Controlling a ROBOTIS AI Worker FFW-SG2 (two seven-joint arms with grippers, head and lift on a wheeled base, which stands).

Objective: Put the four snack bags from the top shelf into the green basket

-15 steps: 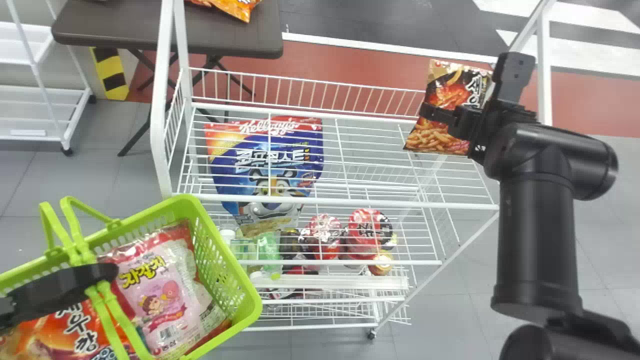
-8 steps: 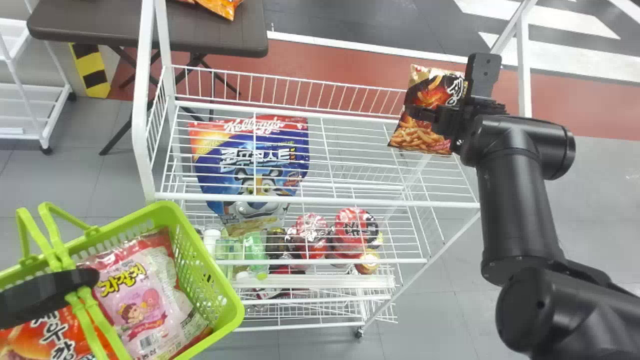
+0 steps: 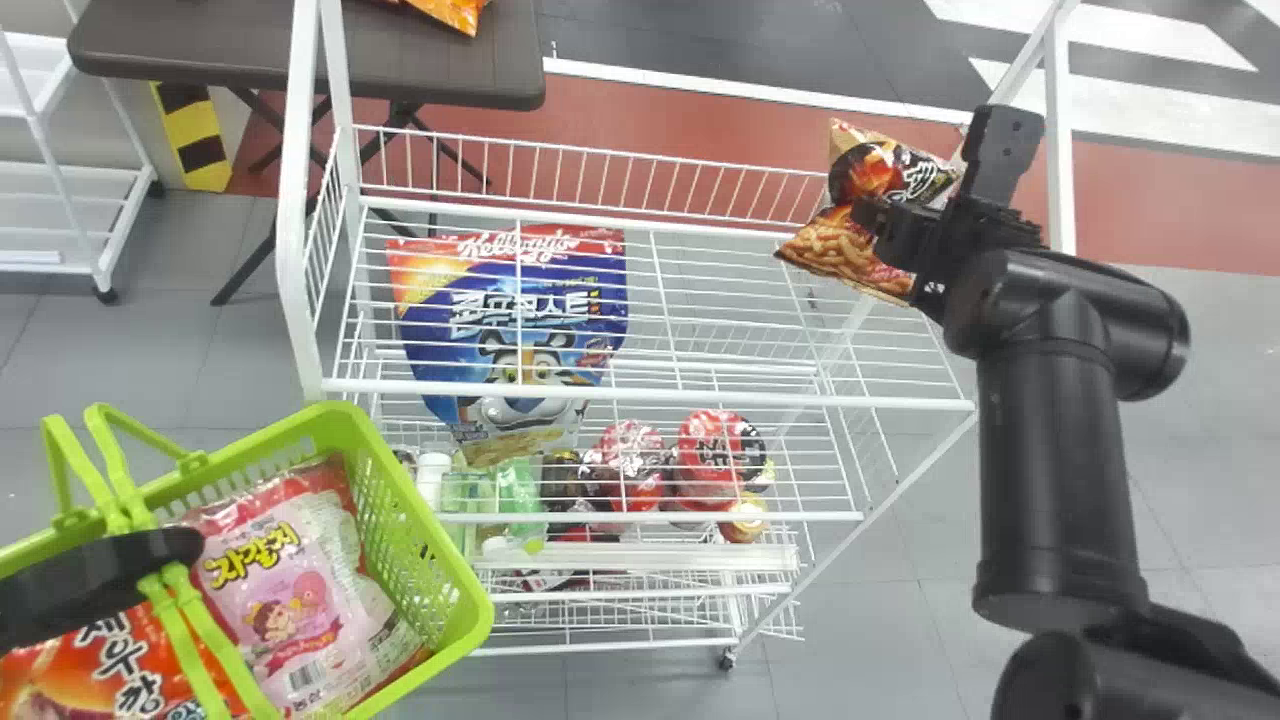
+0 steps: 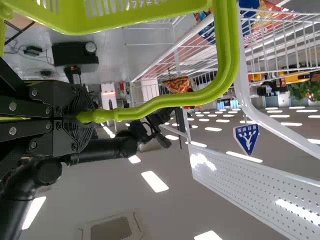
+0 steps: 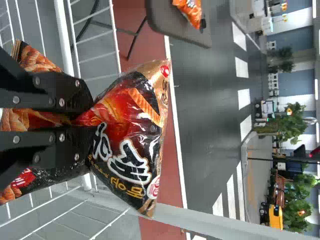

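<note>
"Where do we have the dark bag [image 3: 840, 245]?"

"Over the right end of the top shelf [image 3: 700, 396]. Our right gripper [image 3: 872, 214] is closed on it, pinching it across the middle — the pack bulges out past the fingers."

"Does it touch the wires?"

"We can't tell."

"And our left gripper [image 3: 185, 548]?"

"Clamped round the handles [image 3: 215, 660] of the green basket [image 3: 470, 620], to the left of the shelf."

"What do we see in there?"

"A pink bag [image 3: 290, 600] — and just beside it, an orange one [image 3: 120, 660], partly under the handles."
</note>
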